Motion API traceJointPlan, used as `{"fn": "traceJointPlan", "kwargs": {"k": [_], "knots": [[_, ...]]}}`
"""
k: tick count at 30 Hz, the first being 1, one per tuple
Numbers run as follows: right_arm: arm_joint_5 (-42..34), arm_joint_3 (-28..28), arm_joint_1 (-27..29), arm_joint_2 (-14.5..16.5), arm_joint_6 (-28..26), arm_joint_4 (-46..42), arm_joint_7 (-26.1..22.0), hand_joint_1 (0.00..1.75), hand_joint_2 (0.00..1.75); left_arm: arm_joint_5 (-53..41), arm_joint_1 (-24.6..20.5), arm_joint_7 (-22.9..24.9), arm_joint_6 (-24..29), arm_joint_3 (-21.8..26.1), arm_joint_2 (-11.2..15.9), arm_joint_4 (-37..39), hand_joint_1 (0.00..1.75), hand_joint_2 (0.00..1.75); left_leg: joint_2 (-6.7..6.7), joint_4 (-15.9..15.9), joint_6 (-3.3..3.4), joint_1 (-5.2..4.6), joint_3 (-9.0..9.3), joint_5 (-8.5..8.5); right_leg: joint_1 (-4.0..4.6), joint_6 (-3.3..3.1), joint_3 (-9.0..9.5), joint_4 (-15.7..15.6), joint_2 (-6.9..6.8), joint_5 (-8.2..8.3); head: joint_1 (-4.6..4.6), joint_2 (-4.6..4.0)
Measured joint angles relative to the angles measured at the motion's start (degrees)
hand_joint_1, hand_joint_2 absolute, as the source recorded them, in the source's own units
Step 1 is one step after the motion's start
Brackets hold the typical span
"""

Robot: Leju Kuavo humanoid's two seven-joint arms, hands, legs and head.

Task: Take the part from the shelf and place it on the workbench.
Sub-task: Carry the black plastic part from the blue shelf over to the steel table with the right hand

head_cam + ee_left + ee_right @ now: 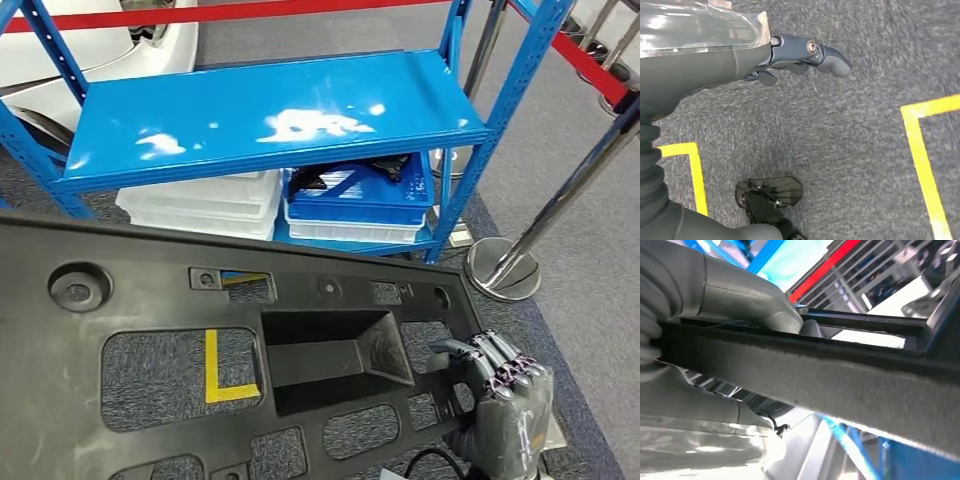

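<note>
- The part, a big black panel with cut-outs, fills the lower half of the head view, held flat above the carpet, in front of the shelf.
- Left hand: fingers stretched out over carpet; it does not hold the part.
- Bins sit centre frame, under the blue shelf board.
- Right hand, lower right, grips the part's right edge, fingers curled on top.
</note>
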Motion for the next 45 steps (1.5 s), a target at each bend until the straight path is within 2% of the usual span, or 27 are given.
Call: {"fn": "traceJointPlan", "kwargs": {"k": [2,3,4,6,8,10,12,14,17,19,20,21,24,25,27,28,30,32,33,34,35,37,38,39,41,43,45], "knots": [[-0.1,-0.3,0.0,0.4,0.0,0.2,0.0,1.75,1.75,0.0,0.2,0.0,0.0,0.1,0.0,0.0,0.0,1.75,-1.26,7.7,0.03,-0.04,-3.1,-3.8,0.22,-0.44,-0.39,0.1,1.05,0.28,-0.11,0.0],[-0.2,-0.5,0.1,0.6,0.0,0.4,0.0,1.75,1.75,0.0,0.2,0.0,0.0,0.1,0.0,0.0,0.0,1.75,-1.5,10.6,0.05,-0.06,-4.19,-4.7,0.35,-0.55,-0.58,0.2,1.65,0.38,-0.13,0.0],[-0.2,-0.6,0.1,0.7,0.0,0.5,-0.1,1.75,1.75,0.0,0.2,0.0,0.0,0.1,0.0,0.0,0.0,1.75,-1.62,11.4,0.11,-0.08,-4.36,-4.47,0.45,-0.6,-0.74,0.4,2.29,0.43,-0.12,0.01],[-0.2,-0.9,0.2,0.9,0.0,0.8,-0.4,1.75,1.75,-0.1,0.2,0.0,0.0,0.1,0.0,0.0,0.0,1.75,-2.24,6.2,0.38,-0.05,-1.5,-1.05,0.54,-0.53,-1.0,1.0,3.66,0.41,-0.12,0.01],[-0.2,-1.2,0.2,1.1,0.0,0.9,-0.7,1.75,1.75,-0.1,0.1,0.0,0.0,0.1,0.0,0.0,0.0,1.75,-4.6,-1.0,0.67,0.17,2.07,1.56,0.58,-0.24,-1.52,1.8,4.97,0.33,-0.07,0.01],[-0.3,-1.4,0.3,1.3,-0.1,0.9,-0.8,1.75,1.75,-0.2,0.1,0.0,0.0,0.1,0.0,0.0,0.0,1.75,-6.28,-3.5,0.76,0.2,3.11,1.78,0.46,0.4,-2.32,2.3,6.1,0.53,-0.07,0.01],[-0.3,-1.7,0.5,1.5,-0.1,1.0,-0.8,1.75,1.75,-0.2,0.1,0.0,0.0,0.2,0.0,0.0,0.0,1.75,-5.5,-3.7,1.07,0.18,2.93,2.13,0.27,1.18,-2.91,2.3,7.17,0.9,-0.09,0.01],[-0.3,-1.9,0.8,1.6,-0.1,1.0,-0.8,1.75,1.75,-0.2,0.0,-0.1,0.0,0.2,-0.1,0.0,0.0,1.75,-4.17,-4.0,1.74,0.45,2.8,2.6,0.36,1.88,-3.72,3.7,5.99,-0.22,0.22,0.01],[-0.3,-2.0,0.7,1.6,-0.2,1.0,-0.8,1.75,1.75,-0.2,0.2,-0.2,-0.1,0.2,-0.1,0.0,0.0,1.75,-1.79,-4.2,2.15,0.52,2.59,2.88,0.12,3.0,-7.7,13.2,2.09,-5.66,0.8,0.0],[-0.4,-2.1,0.8,1.6,-0.2,1.1,-0.8,1.75,1.75,-0.3,0.4,-0.2,0.0,0.2,0.0,0.0,0.0,1.75,-0.17,-4.2,2.13,0.48,2.52,2.87,-0.21,3.48,-9.37,17.9,1.33,-7.12,0.83,0.0],[-0.4,-2.2,0.9,1.6,-0.2,1.2,-0.8,1.75,1.75,-0.3,0.3,-0.1,0.0,0.2,0.0,0.0,0.0,1.75,0.53,-4.2,2.1,0.47,2.54,2.85,-0.31,3.57,-8.64,17.1,1.12,-6.26,0.83,0.01],[-0.4,-2.2,0.9,1.6,-0.2,1.2,-0.8,1.75,1.75,-0.3,0.2,-0.1,0.0,0.2,0.0,0.0,0.0,1.75,1.12,-4.2,2.05,0.46,2.6,2.81,-0.35,3.53,-6.87,14.1,0.82,-4.61,0.83,0.0],[-0.6,-2.4,0.9,1.8,-0.2,1.2,-1.0,1.75,1.75,-0.4,0.0,0.1,0.0,0.2,-0.1,0.0,0.0,1.75,2.47,-4.3,1.49,0.33,2.85,2.73,0.17,2.57,-0.66,2.5,-1.72,-0.61,0.79,0.0],[-0.7,-2.4,1.0,1.8,-0.2,1.1,-1.1,1.75,1.75,-0.5,0.0,0.1,0.0,0.3,-0.1,0.0,0.0,1.75,2.85,-4.4,1.17,0.3,2.88,2.74,0.43,2.23,0.06,0.9,-2.27,-0.31,0.76,0.0],[-1.0,-2.6,1.1,2.0,-0.2,1.0,-1.3,1.75,1.75,-0.6,0.0,0.2,0.0,0.3,-0.1,0.0,0.0,1.75,3.6,-4.6,0.42,0.35,3.02,2.88,0.78,1.72,-0.25,0.7,-1.73,-0.14,0.78,0.0],[-1.1,-2.7,1.2,2.1,-0.2,1.0,-1.5,1.75,1.75,-0.6,0.0,0.2,0.1,0.3,-0.2,0.0,0.0,1.75,3.5,-4.7,0.08,0.41,3.1,2.66,0.68,1.36,-0.24,0.4,-1.27,0.11,0.74,0.0],[-1.1,-2.9,1.3,2.4,-0.2,0.9,-1.9,1.75,1.75,-0.7,0.0,0.2,0.1,0.3,-0.3,0.0,0.0,1.75,1.57,-2.7,-0.27,0.47,2.42,0.86,0.39,0.45,-0.08,-0.4,-0.34,0.75,0.66,0.01],[-1.1,-3.1,1.3,2.6,-0.2,0.8,-2.0,1.75,1.75,-0.7,0.2,0.2,0.1,0.3,-0.3,0.0,0.0,1.75,-0.89,3.9,-0.26,0.46,-0.44,-2.87,0.28,-0.05,-0.15,-0.7,0.8,1.08,0.5,0.0],[-1.2,-3.2,1.3,2.7,-0.2,0.9,-2.0,1.75,1.75,-0.7,0.3,0.3,0.1,0.3,-0.2,0.0,0.0,1.75,-1.38,7.8,-0.28,0.42,-2.16,-4.4,0.32,-0.12,-0.29,-0.6,1.5,1.1,0.44,0.0],[-1.2,-3.3,1.3,2.7,-0.2,0.9,-2.0,1.75,1.75,-0.7,0.4,0.3,0.1,0.4,-0.2,0.0,0.0,1.75,-1.58,10.4,-0.32,0.4,-3.41,-5.08,0.36,-0.14,-0.4,-0.4,2.27,1.1,0.43,0.0],[-1.2,-3.4,1.4,2.8,-0.2,0.9,-2.0,1.75,1.75,-0.7,0.5,0.3,0.1,0.4,-0.2,0.0,0.0,1.75,-1.65,11.0,-0.34,0.41,-3.76,-4.58,0.38,-0.13,-0.5,-0.2,3.09,1.09,0.43,0.0],[-1.2,-3.6,1.4,2.8,-0.2,1.0,-2.0,1.75,1.75,-0.7,0.4,0.3,0.1,0.4,-0.2,0.0,0.0,1.75,-2.25,5.7,-0.38,0.57,-1.49,-0.7,0.29,0.09,-0.65,0.4,4.77,0.88,0.42,0.0],[-1.3,-3.7,1.5,2.8,-0.2,1.0,-2.0,1.75,1.75,-0.7,0.4,0.3,0.1,0.5,-0.2,0.0,0.0,1.75,-3.44,2.1,-0.36,0.75,0.1,0.91,0.22,0.29,-0.82,0.9,5.52,0.7,0.44,-0.01],[-1.5,-3.7,1.5,2.9,-0.2,1.0,-2.2,1.75,1.75,-0.7,0.4,0.2,0.1,0.5,-0.2,0.0,0.0,1.75,-4.73,-0.8,-0.3,0.94,1.31,1.92,0.22,0.58,-1.21,1.5,6.28,0.51,0.46,0.0],[-2.1,-4.0,1.7,3.3,-0.2,1.0,-2.7,1.75,1.75,-0.7,0.4,0.2,0.1,0.6,-0.2,0.0,0.0,1.75,-6.39,-2.7,0.0,1.0,2.03,1.91,0.12,1.2,-2.09,2.2,7.52,0.45,0.47,0.0],[-2.8,-4.3,2.0,3.7,-0.2,1.0,-3.7,1.75,1.75,-0.7,0.4,0.3,0.1,0.7,-0.2,0.0,0.0,1.75,-5.55,-2.9,0.51,0.86,1.99,2.07,-0.08,1.79,-2.63,2.3,8.52,0.65,0.44,0.0],[-3.5,-4.7,2.2,4.1,-0.2,0.8,-4.7,1.75,1.75,-0.8,0.2,0.2,0.1,0.7,-0.2,0.0,0.0,1.75,-4.27,-3.0,1.06,0.97,2.07,2.26,0.02,2.39,-3.45,3.9,6.5,-0.4,0.67,-0.01]]}}
